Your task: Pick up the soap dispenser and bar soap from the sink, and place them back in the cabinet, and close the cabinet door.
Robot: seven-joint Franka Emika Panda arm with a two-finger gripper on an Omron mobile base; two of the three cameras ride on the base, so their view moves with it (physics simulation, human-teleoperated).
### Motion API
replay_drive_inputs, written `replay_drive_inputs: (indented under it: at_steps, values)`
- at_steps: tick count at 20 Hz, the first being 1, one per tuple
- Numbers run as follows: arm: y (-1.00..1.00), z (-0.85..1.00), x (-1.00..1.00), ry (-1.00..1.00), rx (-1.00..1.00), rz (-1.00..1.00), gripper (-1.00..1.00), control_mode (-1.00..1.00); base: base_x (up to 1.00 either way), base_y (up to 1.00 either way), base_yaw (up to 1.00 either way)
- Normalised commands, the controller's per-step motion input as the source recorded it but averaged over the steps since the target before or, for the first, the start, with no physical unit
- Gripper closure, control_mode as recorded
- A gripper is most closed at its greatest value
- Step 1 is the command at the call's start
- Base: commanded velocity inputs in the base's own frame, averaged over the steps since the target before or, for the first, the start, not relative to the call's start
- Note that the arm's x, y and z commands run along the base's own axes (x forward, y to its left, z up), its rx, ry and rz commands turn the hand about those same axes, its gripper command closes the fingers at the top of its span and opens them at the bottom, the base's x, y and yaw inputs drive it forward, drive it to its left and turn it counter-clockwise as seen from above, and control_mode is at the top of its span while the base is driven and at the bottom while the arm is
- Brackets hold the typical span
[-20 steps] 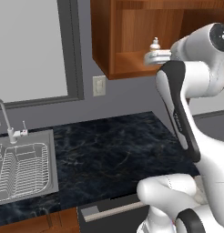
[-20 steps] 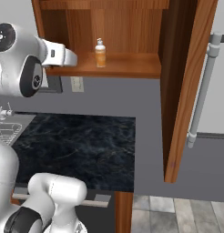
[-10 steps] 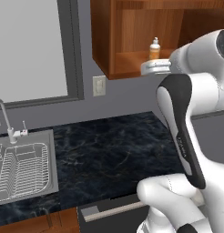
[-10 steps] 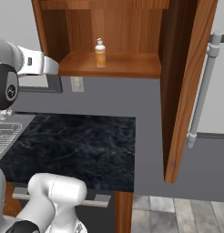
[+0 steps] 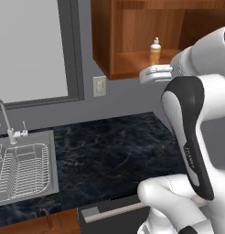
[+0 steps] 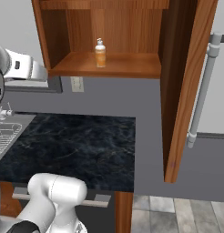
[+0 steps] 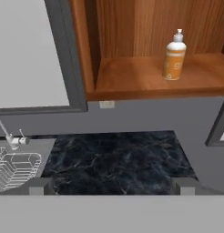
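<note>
An orange soap dispenser [image 6: 100, 53] with a white pump stands upright on the floor of the open wooden cabinet [image 6: 104, 66], so that half of the task looks done, while the cabinet door [image 6: 184, 86] hangs wide open to the right. The gripper [image 7: 111, 184] holds nothing, its two dark fingers spread as far apart as they go, well back from the cabinet and above the dark counter [image 7: 116, 157]. The bar soap looks like the next job: the arm would need to swing left and down to the sink [image 5: 23, 167], though no soap can be made out in the part of the basin that shows.
</note>
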Motion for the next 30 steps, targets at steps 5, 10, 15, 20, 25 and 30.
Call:
replay_drive_inputs:
  at_steps: [5,10,15,20,25,30]
  values:
    - [0.06,-0.14,-0.36,0.12,0.02,0.04,-1.00,-1.00,0.00,0.00,0.00]
    - [0.00,-0.20,-0.36,0.07,0.00,0.06,-1.00,-1.00,0.00,0.00,0.00]
    - [0.00,-0.12,-0.24,0.01,0.00,0.05,-1.00,-1.00,0.00,0.00,0.00]
    - [0.00,0.00,-0.20,0.00,0.00,0.01,-1.00,-1.00,0.00,0.00,0.00]
    - [-0.01,0.00,-0.08,0.00,0.00,0.00,-1.00,-1.00,0.00,0.00,0.00]
    - [-0.04,0.00,0.00,0.00,0.00,0.00,-1.00,-1.00,0.00,0.00,0.00]
